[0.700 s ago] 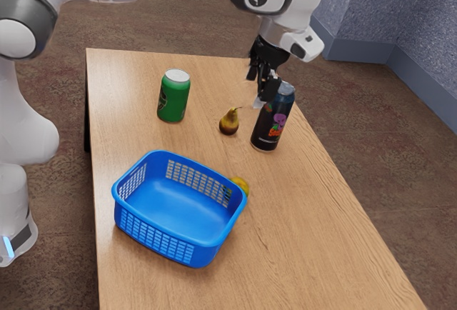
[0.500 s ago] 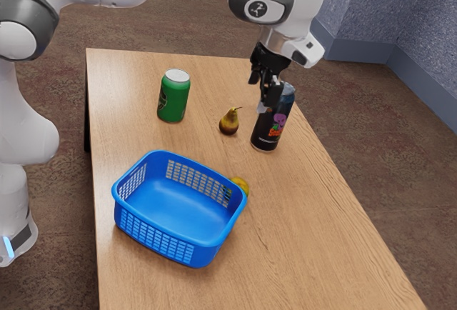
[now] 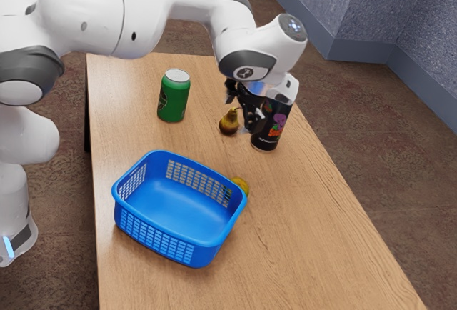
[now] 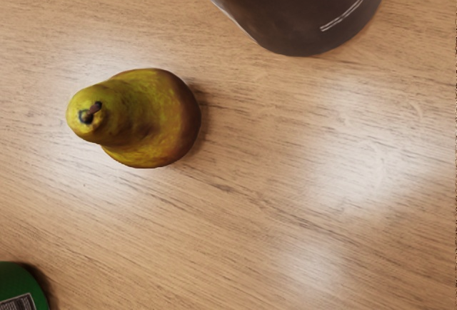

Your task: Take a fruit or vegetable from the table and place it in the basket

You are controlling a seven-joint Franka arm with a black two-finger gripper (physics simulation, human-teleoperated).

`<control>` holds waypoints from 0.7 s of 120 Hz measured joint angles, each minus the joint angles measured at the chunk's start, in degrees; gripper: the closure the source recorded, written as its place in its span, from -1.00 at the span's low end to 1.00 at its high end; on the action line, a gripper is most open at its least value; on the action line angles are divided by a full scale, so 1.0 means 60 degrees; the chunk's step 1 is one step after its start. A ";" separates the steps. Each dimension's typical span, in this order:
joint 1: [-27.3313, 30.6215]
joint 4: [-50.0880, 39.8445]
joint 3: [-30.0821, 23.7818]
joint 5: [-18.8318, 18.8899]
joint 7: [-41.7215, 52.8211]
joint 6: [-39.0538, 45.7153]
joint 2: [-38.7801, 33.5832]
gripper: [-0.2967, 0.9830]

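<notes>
Exterior view, first entry: what is listed under the gripper?

Gripper (image 3: 240,115), one, black, two-fingered. Fingers spread well apart, nothing held. Carried by a white arm (image 3: 143,21), over the table (image 3: 307,217), near the pear and the tall can.

And the fruit?

Pear (image 3: 228,123), one, yellow-green shading to brown, stem on top. It stands upright on the wood, between the two cans and apart from the basket.

The cans, then, from where we stand?

Green can (image 3: 173,97), one, pale lid, upright, toward the exterior view's left. Tall can (image 3: 268,130), one, dark, with colourful print, upright, near the pear; its top is hidden behind the hand.

Anything besides?

Basket (image 3: 153,235), one, blue, with slotted walls. Yellow item (image 3: 243,184), one, rounded, just beyond the basket's wall and partly hidden by it.

Wrist view?

Pear, its neck and stem toward the camera; parts of both cans.
</notes>
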 joint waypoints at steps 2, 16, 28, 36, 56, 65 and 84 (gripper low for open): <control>-0.0077 -0.0152 0.0067 -0.0042 -0.0038 0.0225 -0.0001 -0.54; -0.0619 -0.0961 0.0651 -0.0277 -0.0309 0.1603 0.0040 -0.54; -0.0642 -0.1386 0.0905 -0.0435 -0.0536 0.2401 0.0063 -0.54; -0.0635 -0.1562 0.0982 -0.0490 -0.0672 0.2818 0.0056 -0.54; -0.0638 -0.2004 0.1016 -0.0537 -0.0950 0.3783 0.0105 -0.54; -0.0652 -0.2392 0.1079 -0.0726 -0.1050 0.4104 0.0413 -0.54; -0.0696 -0.3026 0.1291 -0.1392 -0.1208 0.4531 0.0934 -0.54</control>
